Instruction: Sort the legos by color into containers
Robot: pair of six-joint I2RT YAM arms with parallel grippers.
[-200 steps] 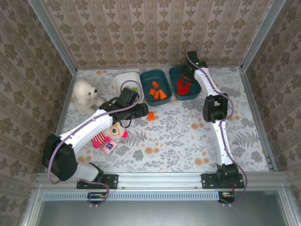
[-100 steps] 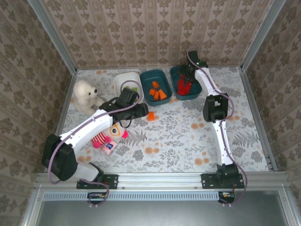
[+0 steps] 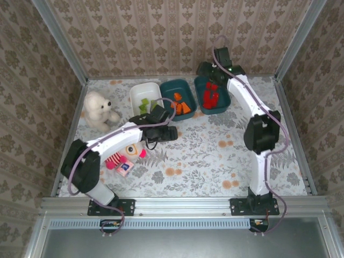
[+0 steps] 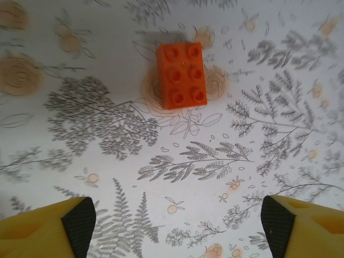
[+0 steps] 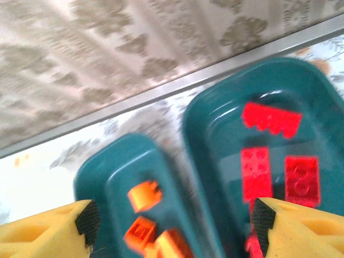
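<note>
Where the left arm reaches over the middle of the table [image 3: 215, 161], I log the left gripper [image 4: 180, 220] with its jaws spread wide and nothing between them. Items as I see them:

- Loose orange brick [image 4: 181, 75]: two-by-three studs, lying flat on the floral cloth just ahead of the left fingertips, touching neither.
- White tray [image 3: 137, 90]: near the far edge, left of the other two, with green bricks [image 3: 144, 105] inside.
- Middle teal tray [image 3: 171, 85]: just beside the white one, holding orange bricks [image 3: 181, 105].
- Right teal tray [image 3: 223, 106]: just beside the middle tray, holding red bricks [image 3: 210, 95]. I make out at least three in the right wrist view.
- Right gripper [image 5: 174, 220]: hanging above the far ends of the two teal trays, jaws wide apart, carrying nothing.
- Teddy bear [image 3: 98, 110]: white, sitting near the left edge.
- Doll [image 3: 123, 156]: pink-striped, lying near the left arm's forearm, toward the near-left corner.
</note>
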